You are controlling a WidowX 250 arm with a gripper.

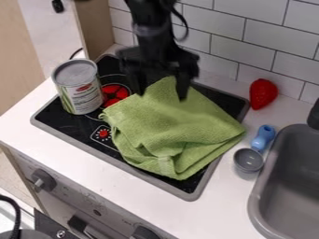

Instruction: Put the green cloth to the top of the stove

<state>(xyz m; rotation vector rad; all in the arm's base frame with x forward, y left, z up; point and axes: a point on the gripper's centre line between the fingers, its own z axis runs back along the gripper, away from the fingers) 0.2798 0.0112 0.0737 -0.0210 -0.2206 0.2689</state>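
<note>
- The jaws of the black gripper (161,96) stand spread, pointing down, with the cloth's far corner below them — whether they touch it, I cannot tell.
- The green cloth (177,128) lies rumpled on top of the stove (67,131), over its middle and toward the sink side; one corner reaches the stove's gray rim.
- A labeled can (79,88) stands upright on the stove, near the cloth, beside a red burner marking (114,92).
- On the white counter (103,186), just beyond the stove's edge, sits a red strawberry-shaped thing (263,93).
- Nearer the camera — between stove and gray sink (263,198) — lies a scoop with a blue handle (264,135) and gray cup (248,160).
- White tiles (240,49) line the wall behind.
</note>
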